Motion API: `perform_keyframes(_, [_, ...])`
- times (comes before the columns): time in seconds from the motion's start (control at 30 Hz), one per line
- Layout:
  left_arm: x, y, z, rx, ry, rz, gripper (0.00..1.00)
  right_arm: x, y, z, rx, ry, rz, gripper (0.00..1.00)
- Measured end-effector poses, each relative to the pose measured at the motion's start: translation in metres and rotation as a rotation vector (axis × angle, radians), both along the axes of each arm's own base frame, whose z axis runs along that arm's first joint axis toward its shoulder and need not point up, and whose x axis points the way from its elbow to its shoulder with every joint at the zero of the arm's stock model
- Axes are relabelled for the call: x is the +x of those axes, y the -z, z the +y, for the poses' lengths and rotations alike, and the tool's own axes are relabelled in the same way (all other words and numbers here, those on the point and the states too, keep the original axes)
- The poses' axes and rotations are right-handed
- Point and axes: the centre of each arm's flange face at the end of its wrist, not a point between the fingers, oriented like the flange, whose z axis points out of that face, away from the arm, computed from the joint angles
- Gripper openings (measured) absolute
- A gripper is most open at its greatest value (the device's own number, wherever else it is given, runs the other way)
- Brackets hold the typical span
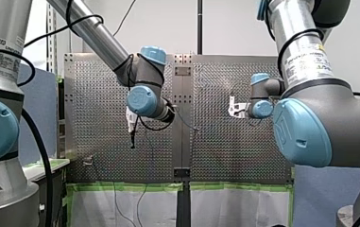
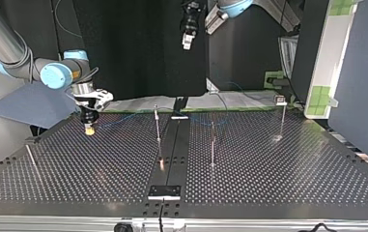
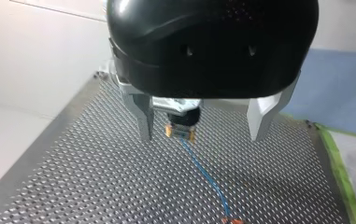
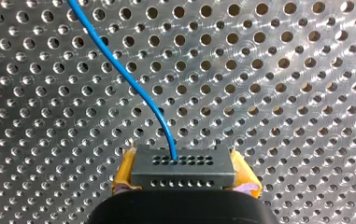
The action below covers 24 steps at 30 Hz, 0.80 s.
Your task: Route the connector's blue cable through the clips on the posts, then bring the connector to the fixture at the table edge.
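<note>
Right wrist view, closest in: dark grey connector pinched end to end between the yellow pads of my right gripper. Jaws closed only to the connector's width. Two rows of small holes on the connector's face. Blue cable leaving the upper row near its middle and curving away over the perforated table.

Top view, near edge first: black plate at the table's near edge, on the centre strip. Beyond it, thin upright posts either side of the strip, another far off at the view's right, and one leaning at the view's left. Further back at the view's left, right gripper pointing straight down, its tip low at the table near the far edge. Cannot tell whether it touches the table. Cable faint along the far side of the table, running to the orange clip on a post by the centre strip.

Farthest and highest: left gripper, well above the table near the view's middle.

Left wrist view: metal fingers of left gripper spread wide, nothing held. Connector far below between them, cable trailing across the table.
</note>
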Motion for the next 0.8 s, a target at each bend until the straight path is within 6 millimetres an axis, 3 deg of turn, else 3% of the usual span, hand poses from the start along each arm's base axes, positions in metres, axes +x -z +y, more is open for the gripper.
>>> perform_keyframes(0.5, [-0.023,-0.013,0.026,-0.184,0.079,-0.051,1.0,-0.005,-0.002,0.0,0.008,0.017,0.01,0.0])
perform_keyframes(0.63, [-0.031,-0.012,0.035,-0.205,0.082,-0.069,1.0,-0.011,-0.015,-0.001,-0.005,0.052,0.015,0.0])
perform_keyframes(0.8, [-0.039,0.003,0.046,-0.188,0.084,-0.07,1.0,-0.023,-0.045,0.0,-0.038,0.114,0.012,0.0])
